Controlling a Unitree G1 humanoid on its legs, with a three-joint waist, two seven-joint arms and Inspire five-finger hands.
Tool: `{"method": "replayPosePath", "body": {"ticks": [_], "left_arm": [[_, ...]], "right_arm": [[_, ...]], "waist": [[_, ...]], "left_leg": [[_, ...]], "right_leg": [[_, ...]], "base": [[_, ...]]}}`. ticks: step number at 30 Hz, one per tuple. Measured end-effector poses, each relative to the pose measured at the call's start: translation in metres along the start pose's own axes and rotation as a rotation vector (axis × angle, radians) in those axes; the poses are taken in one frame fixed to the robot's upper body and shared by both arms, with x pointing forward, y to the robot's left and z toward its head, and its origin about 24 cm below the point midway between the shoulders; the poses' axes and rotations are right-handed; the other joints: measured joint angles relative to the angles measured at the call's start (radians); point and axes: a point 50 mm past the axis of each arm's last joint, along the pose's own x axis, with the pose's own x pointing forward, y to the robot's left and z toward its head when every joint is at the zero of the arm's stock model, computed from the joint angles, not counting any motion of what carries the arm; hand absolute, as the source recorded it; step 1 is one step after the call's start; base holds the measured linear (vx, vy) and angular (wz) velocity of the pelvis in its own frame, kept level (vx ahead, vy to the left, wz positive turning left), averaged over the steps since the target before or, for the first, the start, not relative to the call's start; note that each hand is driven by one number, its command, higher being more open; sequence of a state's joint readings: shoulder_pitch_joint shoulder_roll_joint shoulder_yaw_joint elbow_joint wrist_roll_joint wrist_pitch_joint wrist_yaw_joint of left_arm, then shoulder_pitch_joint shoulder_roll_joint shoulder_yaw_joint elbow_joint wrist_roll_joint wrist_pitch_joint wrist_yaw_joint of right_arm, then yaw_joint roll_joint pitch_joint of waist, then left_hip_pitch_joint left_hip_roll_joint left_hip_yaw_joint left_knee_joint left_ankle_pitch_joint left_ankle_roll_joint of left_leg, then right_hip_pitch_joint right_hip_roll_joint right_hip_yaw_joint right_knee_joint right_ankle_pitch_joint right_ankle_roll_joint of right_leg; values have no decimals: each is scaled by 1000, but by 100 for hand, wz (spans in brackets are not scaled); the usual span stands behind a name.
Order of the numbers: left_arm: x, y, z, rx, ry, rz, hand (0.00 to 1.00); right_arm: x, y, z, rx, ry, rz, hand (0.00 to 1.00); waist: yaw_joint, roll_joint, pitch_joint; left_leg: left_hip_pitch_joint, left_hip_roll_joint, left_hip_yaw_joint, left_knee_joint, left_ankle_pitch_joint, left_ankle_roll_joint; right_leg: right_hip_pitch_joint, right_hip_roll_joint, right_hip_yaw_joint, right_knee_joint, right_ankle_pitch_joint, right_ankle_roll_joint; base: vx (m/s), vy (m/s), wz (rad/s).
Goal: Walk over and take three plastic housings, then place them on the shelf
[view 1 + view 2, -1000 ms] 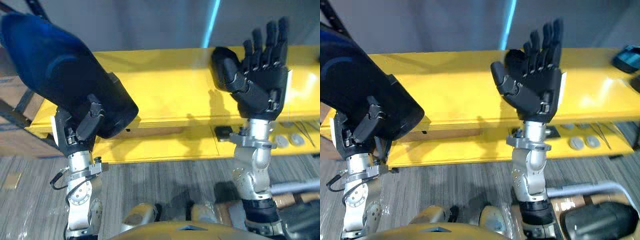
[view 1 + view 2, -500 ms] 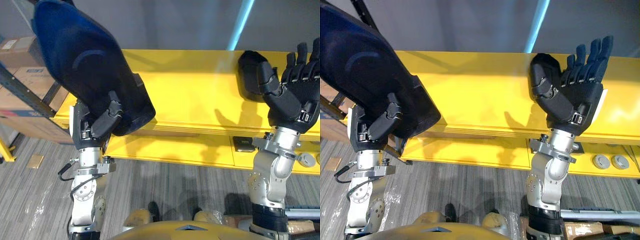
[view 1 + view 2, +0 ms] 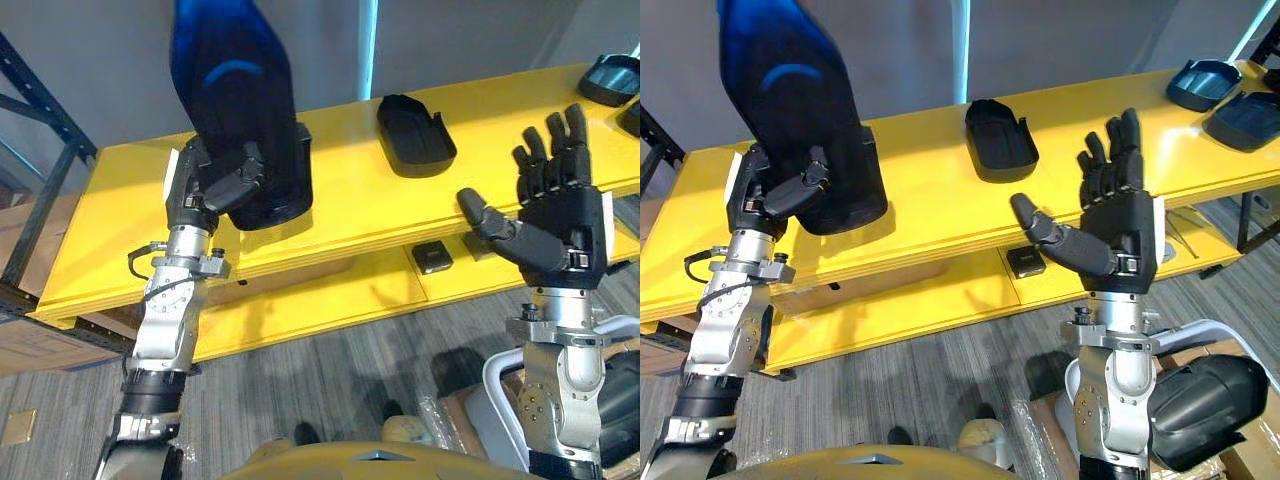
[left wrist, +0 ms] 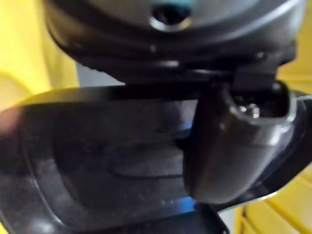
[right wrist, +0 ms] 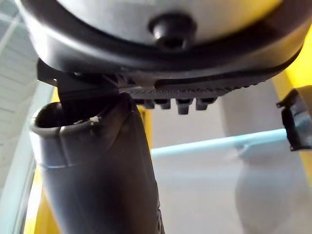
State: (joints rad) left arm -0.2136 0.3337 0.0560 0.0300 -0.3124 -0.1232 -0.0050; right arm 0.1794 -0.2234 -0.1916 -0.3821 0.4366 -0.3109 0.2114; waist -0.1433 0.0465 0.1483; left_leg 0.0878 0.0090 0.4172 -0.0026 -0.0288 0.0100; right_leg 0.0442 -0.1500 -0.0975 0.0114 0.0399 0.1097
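Observation:
My left hand (image 3: 215,180) is shut on a large dark plastic housing (image 3: 235,100) and holds it upright above the left part of the yellow shelf (image 3: 930,205). In the left wrist view my thumb (image 4: 234,146) presses against the housing's wall (image 4: 97,161). A second dark housing (image 3: 1000,140) lies flat on the shelf's middle. My right hand (image 3: 1115,225) is open, with straight fingers, in front of the shelf's edge and short of that housing, holding nothing. Its thumb (image 5: 97,170) fills much of the right wrist view.
Two more dark housings (image 3: 1205,80) (image 3: 1245,115) rest at the shelf's far right. A lower yellow level holds a small black block (image 3: 1025,262). A dark rack post (image 3: 40,110) stands at the left. A bulky black object (image 3: 1200,405) lies on cardboard at lower right.
The camera has swung, so the whole scene has shifted. My left hand has tipped the held housing up to vertical. My right hand has come back from the housing on the shelf.

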Motion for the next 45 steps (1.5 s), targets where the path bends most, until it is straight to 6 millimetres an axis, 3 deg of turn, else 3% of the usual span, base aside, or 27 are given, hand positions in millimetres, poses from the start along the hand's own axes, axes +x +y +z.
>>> {"method": "replayPosePath", "body": {"ticks": [3,8,14,23,24,30,39,45], "left_arm": [[9,4,-24,-28,121,25,0],[21,-4,-41,-54,226,-12,0],[50,-21,-26,-77,183,-72,0],[61,-27,-29,-212,283,-69,0],[62,-26,-31,-217,297,-62,100],[65,-20,-36,-227,338,18,100],[85,-20,-13,-210,247,73,100],[92,-18,-3,-71,210,120,100]], "right_arm": [[4,16,-14,33,70,146,100],[14,46,-26,85,107,331,100],[47,63,-22,77,36,447,100],[49,72,-29,99,84,446,100],[48,74,-30,104,89,453,100],[49,80,-31,88,101,475,100],[57,88,-28,96,76,479,100],[57,96,-29,115,88,500,100]], "waist": [[2,-1,-1],[3,-2,0],[-1,-2,9],[-1,14,51],[-2,13,59],[-16,3,95],[-22,0,147],[-24,0,168]], "left_leg": [[2,2,-2,-11,14,1],[-13,1,-7,-21,24,1],[-70,-10,-30,-19,43,18],[-66,-15,-46,-17,45,21],[-66,-15,-46,-17,46,20],[-72,-15,-46,-12,46,18],[-103,-10,-46,19,41,14],[-114,-1,-43,36,37,14]], "right_leg": [[-2,6,1,0,2,-2],[-21,8,1,3,3,-3],[-69,-3,-10,6,13,-1],[-71,-8,-11,25,7,-8],[-74,-9,-9,29,6,-9],[-86,-10,-4,40,6,-10],[-109,-11,5,47,11,-4],[-124,-4,19,59,11,-5]], "base": [[0,0,0],[-3,-3,3],[-17,17,10],[-8,4,1],[-35,9,-3],[-11,3,-1],[-3,-1,-1],[-8,-7,-7]]}}
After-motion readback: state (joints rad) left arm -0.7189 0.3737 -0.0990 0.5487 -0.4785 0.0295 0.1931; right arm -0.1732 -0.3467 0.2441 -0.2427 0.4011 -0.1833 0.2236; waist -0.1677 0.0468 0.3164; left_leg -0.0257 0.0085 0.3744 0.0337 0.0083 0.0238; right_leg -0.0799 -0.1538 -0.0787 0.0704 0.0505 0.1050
